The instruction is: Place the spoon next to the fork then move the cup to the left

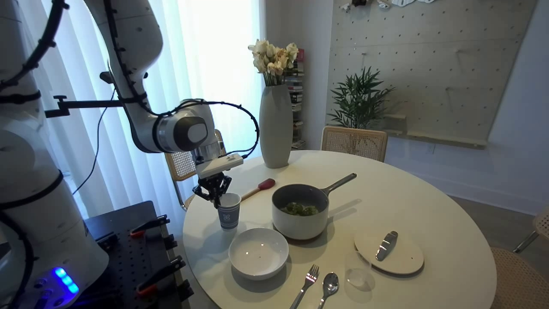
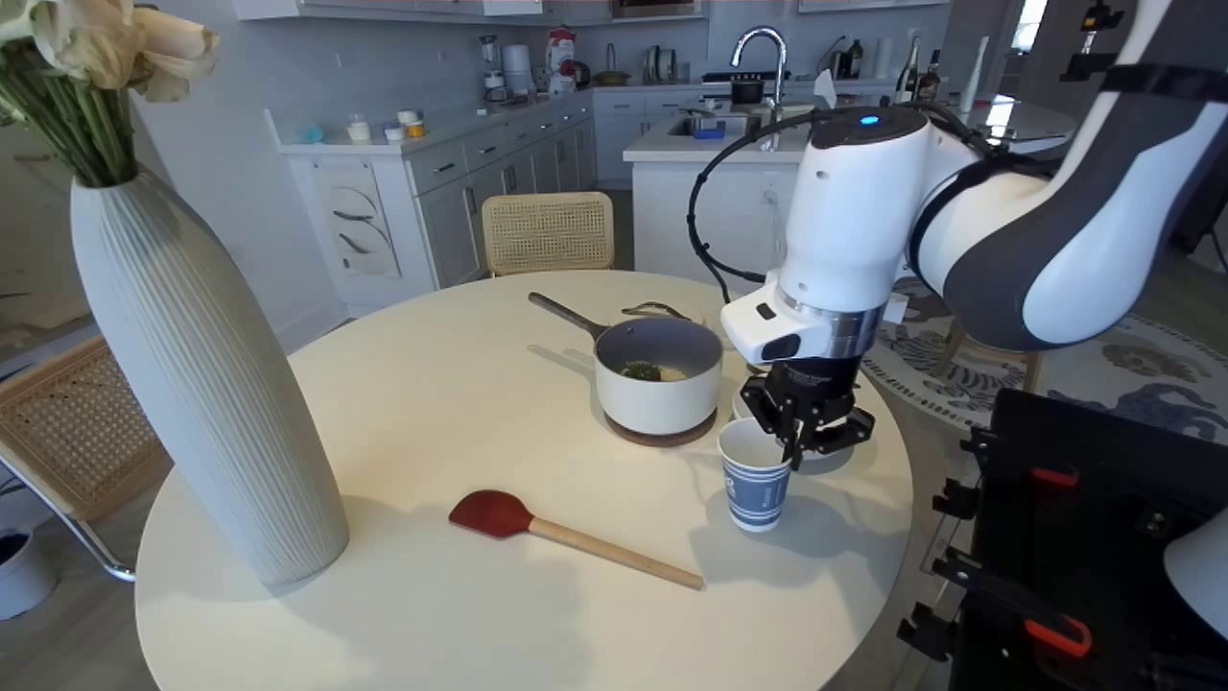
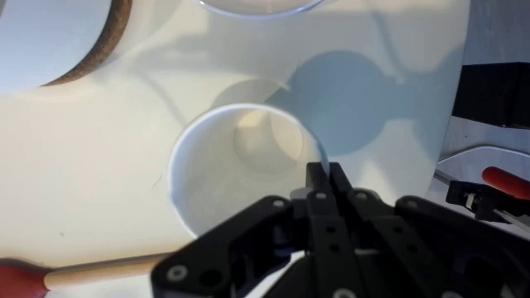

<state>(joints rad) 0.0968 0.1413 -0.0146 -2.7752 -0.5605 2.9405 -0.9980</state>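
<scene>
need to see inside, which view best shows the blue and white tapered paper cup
Wrist view: it sees inside the cup, down to its bottom. Both exterior views show its patterned outside and upper inside only.

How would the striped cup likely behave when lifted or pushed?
The cup is probably light, as its wall looks thin. Its rim may flex where the fingers pinch it. Pushed high up, it could tip, since its base is narrower than its mouth.

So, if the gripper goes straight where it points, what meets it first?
Probably the table, under the cup that the gripper pinches by its rim; whether cup and table touch is unclear.
</scene>
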